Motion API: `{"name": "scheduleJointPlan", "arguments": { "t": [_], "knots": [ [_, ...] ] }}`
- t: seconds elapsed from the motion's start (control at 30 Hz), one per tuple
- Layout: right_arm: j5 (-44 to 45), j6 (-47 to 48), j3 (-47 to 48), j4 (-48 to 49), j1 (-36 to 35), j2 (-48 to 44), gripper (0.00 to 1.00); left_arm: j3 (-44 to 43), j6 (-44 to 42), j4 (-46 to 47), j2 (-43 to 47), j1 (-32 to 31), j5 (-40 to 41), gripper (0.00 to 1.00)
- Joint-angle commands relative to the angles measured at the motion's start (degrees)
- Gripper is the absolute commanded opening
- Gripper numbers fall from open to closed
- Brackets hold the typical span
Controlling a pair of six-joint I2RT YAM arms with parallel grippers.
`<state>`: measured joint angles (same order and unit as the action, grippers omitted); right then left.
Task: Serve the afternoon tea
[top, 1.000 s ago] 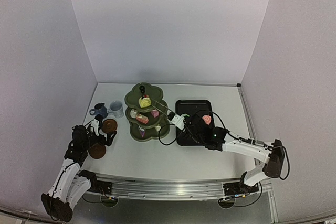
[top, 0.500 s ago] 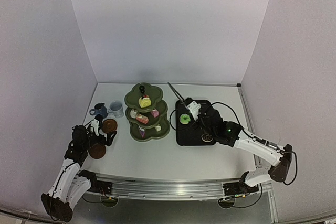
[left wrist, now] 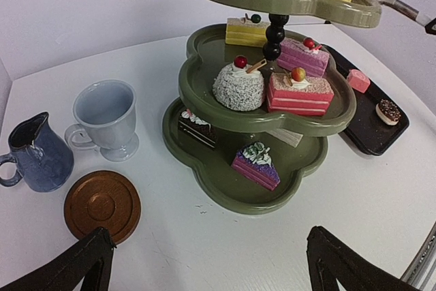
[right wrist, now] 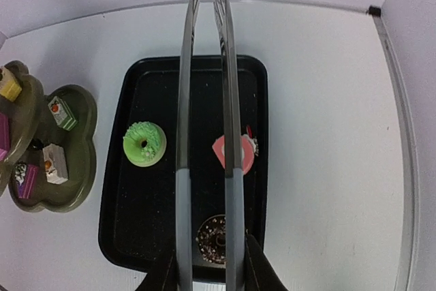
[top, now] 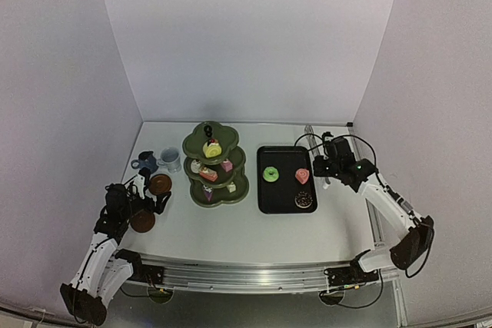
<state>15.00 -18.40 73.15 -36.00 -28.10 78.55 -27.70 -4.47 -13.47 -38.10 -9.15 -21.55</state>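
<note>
Right end effector (right wrist: 206, 265) clamped on tongs (right wrist: 182, 134), left end effector (left wrist: 208, 250) — jaws spread wide

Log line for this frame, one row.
left tool: open, by saucer | right tool: shut on tongs, right of tray | tray: green doughnut, pink cake, chocolate doughnut

The claw (right wrist: 208, 274) grips the metal tongs (right wrist: 184, 100) at the bottom edge, one finger on each outer side. The two tong arms run up the middle, close together. Beneath them the black tray (right wrist: 136, 209) lies on the white table (right wrist: 320, 134). It carries a green doughnut (right wrist: 144, 144), a pink cake (right wrist: 218, 152) partly hidden by the right tong arm, and a chocolate doughnut (right wrist: 211, 235). Just left of the tray stands the olive-green stand (right wrist: 75, 182) with small cakes (right wrist: 63, 112).
</note>
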Motion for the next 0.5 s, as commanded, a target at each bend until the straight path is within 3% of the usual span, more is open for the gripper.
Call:
{"name": "scheduleJointPlan", "arguments": {
  "t": [0.0,0.17,0.47],
  "knots": [
    [-13.8,-11.1,-1.8,-6.56,5.61,0.92,0.27,0.5,0.48,1.84,1.17,0.22,-1.33,0.99],
    [-21.44,-14.1,-2.19,-13.03,8.3,5.08,0.31,0.96,0.69,2.1,1.56,0.24,-1.39,0.99],
    [-22.03,-14.67,-2.58,-16.09,9.95,9.48,0.33,1.5,0.77,2.31,1.77,0.26,-1.56,0.99]
  ]
}}
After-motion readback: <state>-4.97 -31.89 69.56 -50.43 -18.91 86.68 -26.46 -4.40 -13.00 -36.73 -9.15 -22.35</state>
